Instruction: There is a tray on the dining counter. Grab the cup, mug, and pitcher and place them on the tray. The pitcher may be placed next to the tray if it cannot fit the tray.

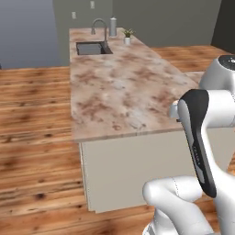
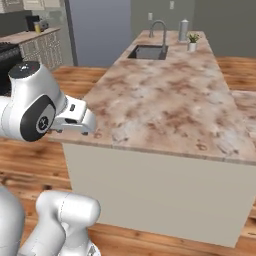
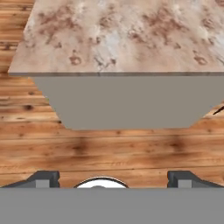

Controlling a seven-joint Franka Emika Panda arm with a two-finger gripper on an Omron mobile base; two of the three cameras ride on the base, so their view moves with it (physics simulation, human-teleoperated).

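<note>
One long marbled tabletop (image 1: 124, 87), its long axis running away from the robot toward a far sink.
Reddish-brown and cream stone veined the slab, flat and matte, and its near short edge overhung a plain beige base panel (image 2: 160, 195) above glossy wood-plank flooring (image 1: 32, 137). At the far end sat a dark rectangular sink basin (image 2: 148, 52) with a curved grey metal faucet (image 2: 159, 31), and beside them a pale cylindrical canister (image 2: 183, 31) and a small potted plant (image 2: 192, 42). Off to the left in the right base view stood cream cabinets (image 2: 42, 47) with another marbled top. And the pincer (image 3: 113, 177) was released, its two dark fingertips (image 3: 43, 178) set wide apart and grasping nothing, aimed down at the floor just short of the tabletop's near end.
</note>
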